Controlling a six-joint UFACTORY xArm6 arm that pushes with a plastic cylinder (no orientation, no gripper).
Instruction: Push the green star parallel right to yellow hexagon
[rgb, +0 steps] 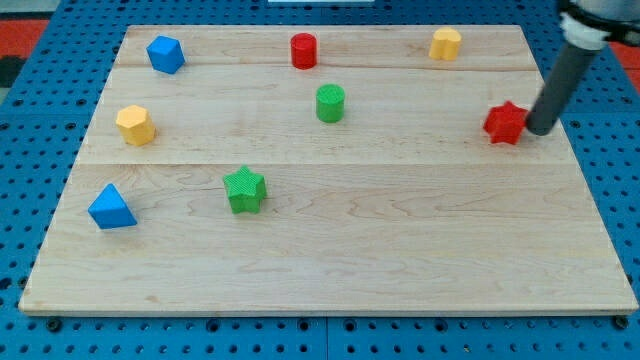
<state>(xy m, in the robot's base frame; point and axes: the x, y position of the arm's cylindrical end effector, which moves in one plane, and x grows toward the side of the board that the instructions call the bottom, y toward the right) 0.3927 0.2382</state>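
Green star (245, 189) lower-right of yellow hexagon (135, 125)

Two blue (165, 54), red (303, 50), yellow (445, 43), green blocks (330, 103)

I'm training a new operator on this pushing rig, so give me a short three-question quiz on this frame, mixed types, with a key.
1. True or false: my tip touches the green star.
2. Multiple choice: which block lies nearest my tip? A) red star B) green cylinder C) blue triangular block
3. Fill in: the yellow hexagon at the view's left lies toward the view's ____ of the green star.

Key:
1. False; my tip is far off at the view's right, beside the red star.
2. A
3. Upper left
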